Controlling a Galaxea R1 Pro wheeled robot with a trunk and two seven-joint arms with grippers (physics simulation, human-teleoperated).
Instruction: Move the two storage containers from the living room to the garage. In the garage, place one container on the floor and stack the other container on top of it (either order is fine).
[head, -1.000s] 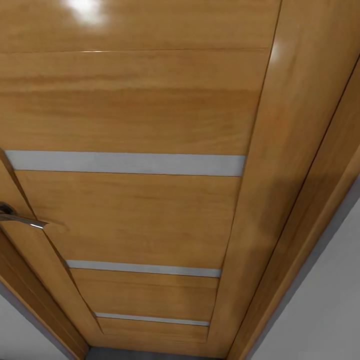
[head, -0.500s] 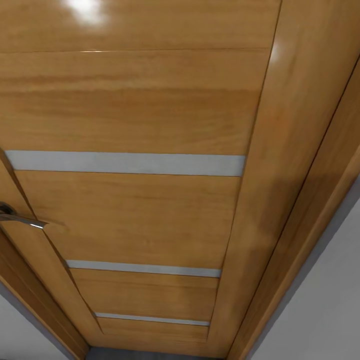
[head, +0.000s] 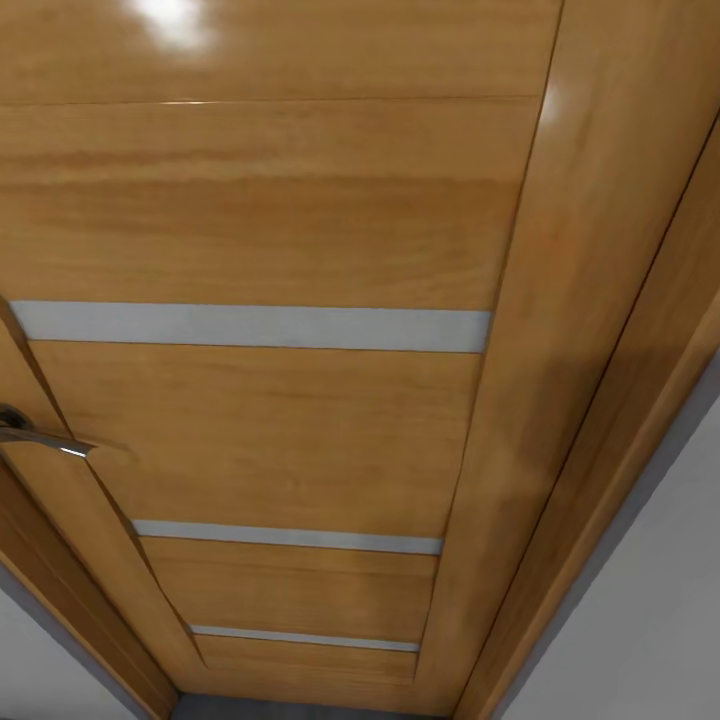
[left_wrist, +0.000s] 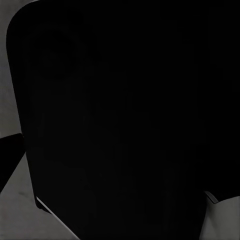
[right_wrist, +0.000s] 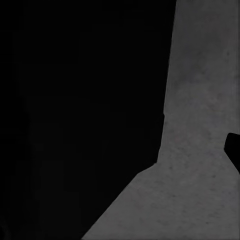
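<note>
Grippers first: you can't tell from either wrist view whether yours are released or clenched, no fingers can be made out. Your left wrist view has a big black rounded shape (left_wrist: 120, 120) right up against the lens, with slivers of grey speckled floor (left_wrist: 15, 210) at the edges. Your head view faces a glossy wooden door (head: 260, 220) at close range. From the left: pale wall strip (head: 40, 660), metal door handle (head: 40, 436) at the door's left edge, three silver inlay stripes (head: 250, 327) running across the panels, then the door frame (head: 600, 400), then grey wall (head: 650, 620). Your right wrist view is half black shape (right_wrist: 75, 110), half grey concrete floor (right_wrist: 200, 175). No bins can be made out; you're at the door.
</note>
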